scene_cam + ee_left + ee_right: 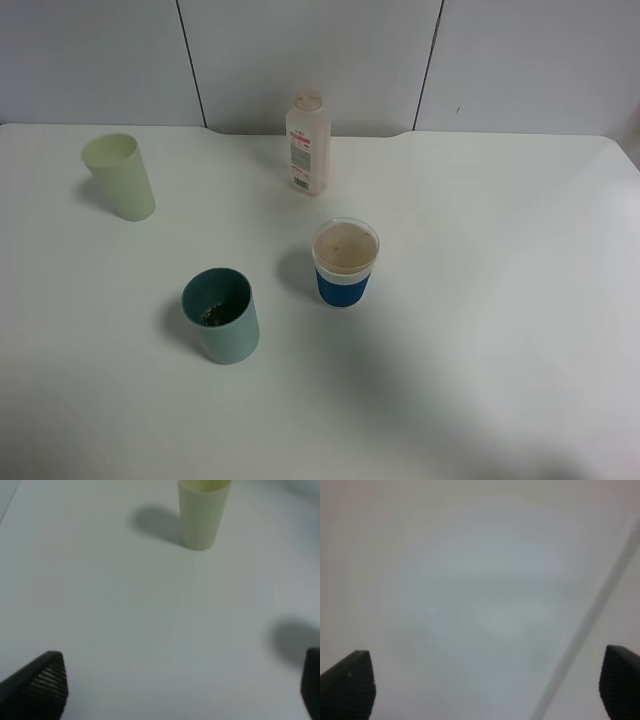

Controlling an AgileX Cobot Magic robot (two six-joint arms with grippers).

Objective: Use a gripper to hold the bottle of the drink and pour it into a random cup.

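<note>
White surface point(500, 300) carried all. Teal-green cup point(221, 315) stood near-left; bottle of drink point(308, 142) upright at far centre, uncapped. Right gripper point(485, 685) jaws gaped wide, empty, as did left gripper point(182, 685). Best grip: mid-body, level, bottle kept vertical.
</note>
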